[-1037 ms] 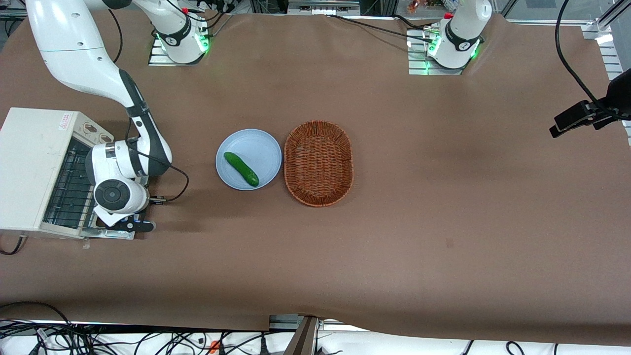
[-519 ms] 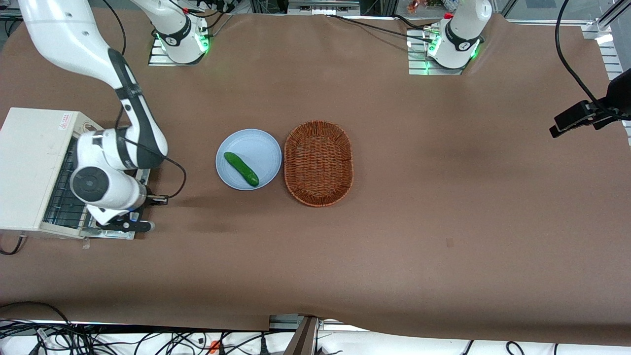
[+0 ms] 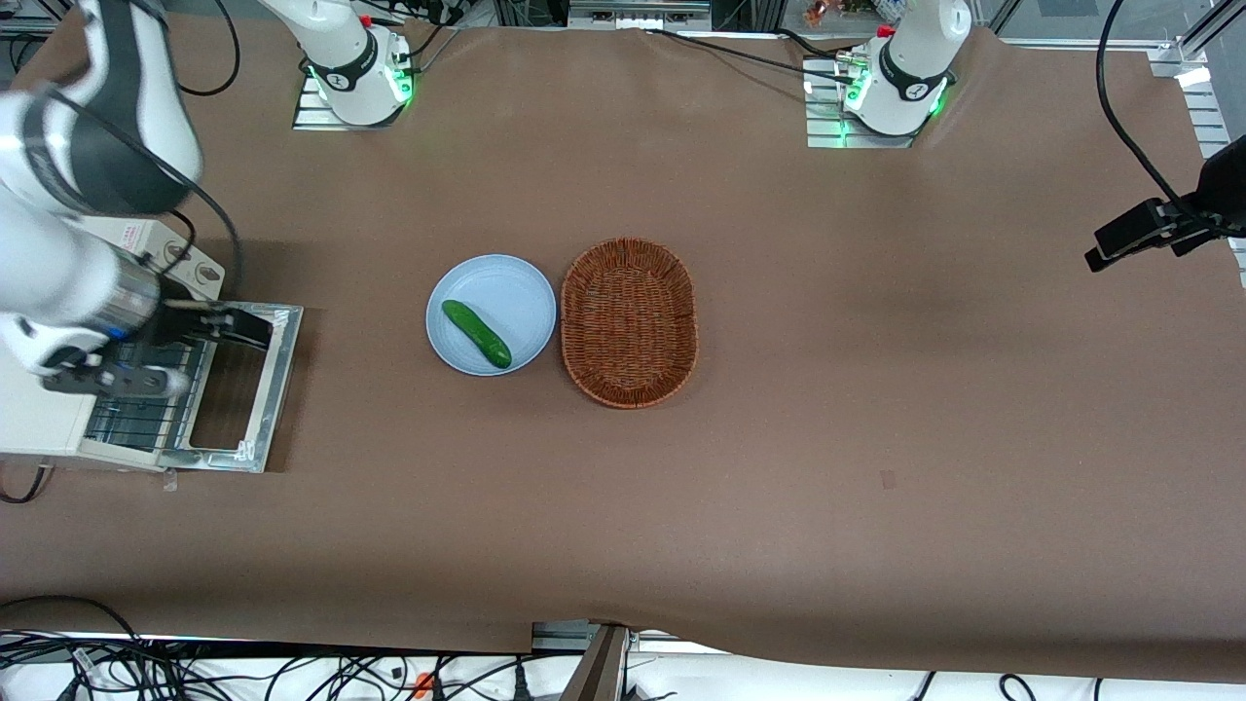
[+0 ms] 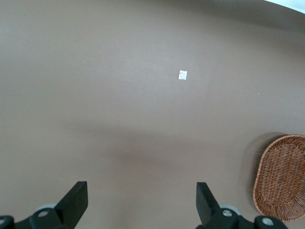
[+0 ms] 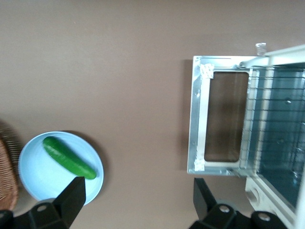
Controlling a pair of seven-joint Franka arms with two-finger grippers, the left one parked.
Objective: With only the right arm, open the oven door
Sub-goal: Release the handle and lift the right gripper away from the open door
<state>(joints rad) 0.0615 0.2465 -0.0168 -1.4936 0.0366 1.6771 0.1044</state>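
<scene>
We judge the task done: oven door [image 3: 240,387] lies flat on the desk [image 3: 779,487], below the raised pincer [image 5: 138,200], fingers apart, holding nothing

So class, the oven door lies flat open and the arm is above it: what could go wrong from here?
1. The oven door lies flat on the table, its frame jutting out toward the plate; a low sweep of the right arm could strike it.
2. The open gripper hangs above the table between door and plate, so a careless descent might hit the cucumber.
</scene>
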